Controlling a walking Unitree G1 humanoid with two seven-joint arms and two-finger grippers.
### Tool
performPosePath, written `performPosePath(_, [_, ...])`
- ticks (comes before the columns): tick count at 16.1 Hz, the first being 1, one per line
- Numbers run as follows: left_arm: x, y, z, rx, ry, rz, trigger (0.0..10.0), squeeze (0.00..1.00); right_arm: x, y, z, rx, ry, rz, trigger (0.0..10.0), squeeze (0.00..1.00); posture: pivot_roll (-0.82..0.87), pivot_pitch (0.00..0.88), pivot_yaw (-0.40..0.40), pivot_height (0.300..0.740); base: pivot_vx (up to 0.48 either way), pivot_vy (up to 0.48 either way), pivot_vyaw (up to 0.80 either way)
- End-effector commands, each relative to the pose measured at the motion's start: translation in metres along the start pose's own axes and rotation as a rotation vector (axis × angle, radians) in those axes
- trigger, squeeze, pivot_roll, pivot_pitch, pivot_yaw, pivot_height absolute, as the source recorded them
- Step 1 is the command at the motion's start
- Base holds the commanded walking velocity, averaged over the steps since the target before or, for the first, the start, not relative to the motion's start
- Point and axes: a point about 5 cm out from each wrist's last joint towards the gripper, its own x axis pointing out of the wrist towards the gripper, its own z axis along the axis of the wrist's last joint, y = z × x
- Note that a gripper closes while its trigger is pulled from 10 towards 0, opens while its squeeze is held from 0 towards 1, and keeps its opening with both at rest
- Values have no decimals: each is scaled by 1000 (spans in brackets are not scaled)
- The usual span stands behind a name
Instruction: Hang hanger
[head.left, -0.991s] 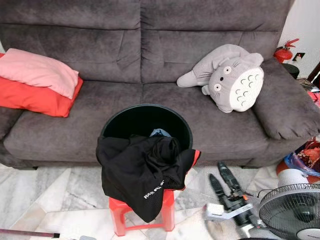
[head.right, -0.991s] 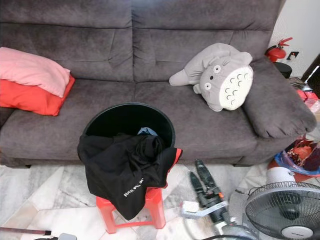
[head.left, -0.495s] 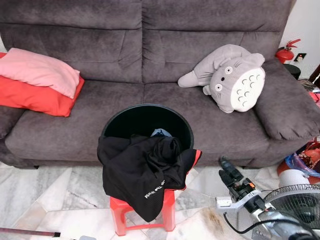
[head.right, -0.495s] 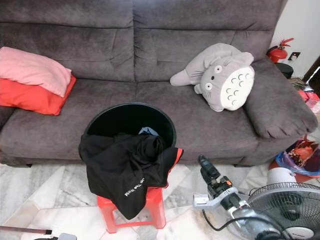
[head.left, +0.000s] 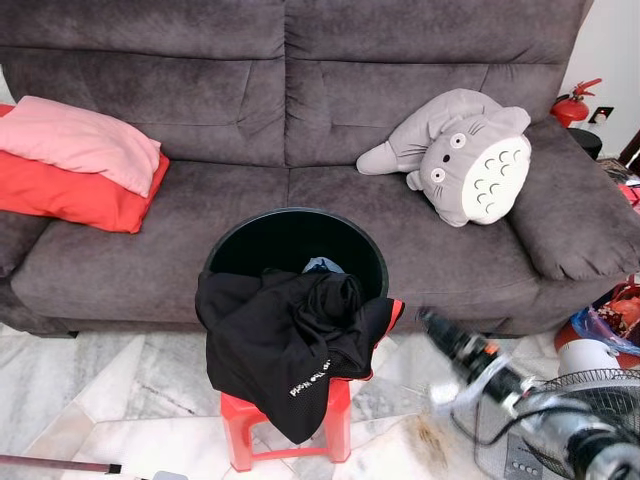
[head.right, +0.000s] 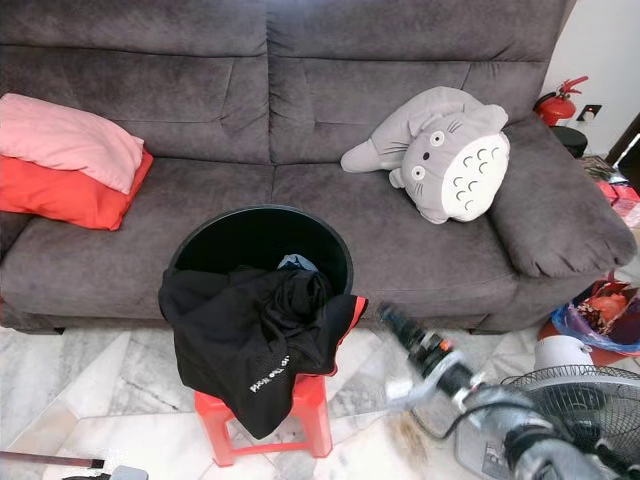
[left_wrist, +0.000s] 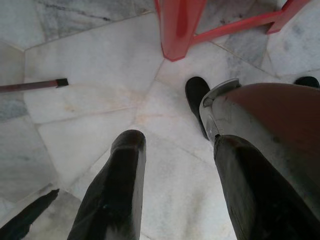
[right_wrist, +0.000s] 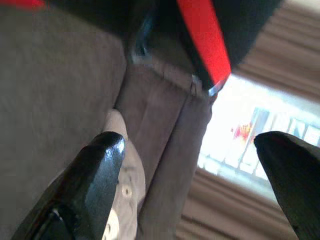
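Head views: the right gripper (head.left: 432, 322), blurred, is to the right of the black garment (head.left: 285, 340) draped over the bin (head.left: 292, 228). Right wrist view: fingers (right_wrist: 95, 165) spread, holding nothing. Left wrist view: left gripper (left_wrist: 175, 175) released above marble floor (left_wrist: 90, 65)

Even daylight; the right claw (head.left: 440, 333) is motion-blurred, window (right_wrist: 250, 135) glare overexposed.

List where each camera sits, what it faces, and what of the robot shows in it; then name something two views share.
Left eye view: head, looking forward and down at the sofa and black bin; blurred right gripper.
Right eye view: same scene.
Left wrist view: low, facing marble floor; open left gripper, robot's leg.
Right wrist view: tilted toward sofa; open right gripper.
Shared: the red stool, whose leg also appears at the left wrist.
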Motion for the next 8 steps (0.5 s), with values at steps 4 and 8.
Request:
performPosePath(4, [-2,0,-7,-8,30,6,10000,0,-6,-2,-38,269,362,13,10000,0,18,152,5,740,0,0,0])
performPosePath(8, [-2,-1,-10,-8,30,-1,10000,0,-35,-6,-54,649,818,-347,10000,0,4,162,8,740,0,0,0])
